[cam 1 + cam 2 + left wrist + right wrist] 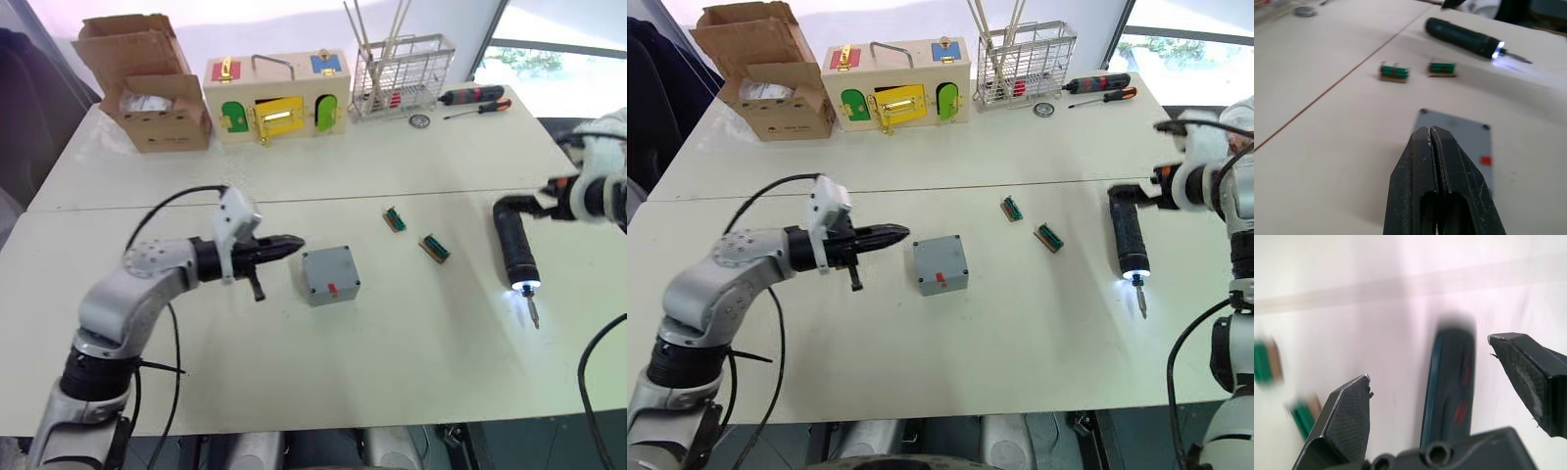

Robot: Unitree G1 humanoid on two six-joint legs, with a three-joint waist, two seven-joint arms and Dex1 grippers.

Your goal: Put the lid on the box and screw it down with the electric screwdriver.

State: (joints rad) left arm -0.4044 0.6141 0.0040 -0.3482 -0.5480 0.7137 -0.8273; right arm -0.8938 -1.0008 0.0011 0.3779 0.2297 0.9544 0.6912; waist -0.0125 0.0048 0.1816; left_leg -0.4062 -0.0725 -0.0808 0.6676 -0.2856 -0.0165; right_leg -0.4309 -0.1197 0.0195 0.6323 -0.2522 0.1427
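Observation:
The grey box (330, 275) stands mid-table with its small red mark on the near side. A flat grey top with dark corner holes, the lid (1457, 132), closes it. My left gripper (294, 243) is shut and empty, level with the box, its tips a short gap to the box's left. Its shut fingertips (1431, 131) point at the lid's far-left corner. The black electric screwdriver (516, 245) lies on the table at the right, tip lit, bit toward me. My right gripper (1430, 357) is open, its fingers on either side of the screwdriver's rear end without touching it.
Two small green connectors (395, 218) (434, 248) lie between box and screwdriver. Along the back stand a cardboard box (147, 88), a wooden box with coloured doors (277, 98), a wire basket (402, 73) and hand screwdrivers (475, 98).

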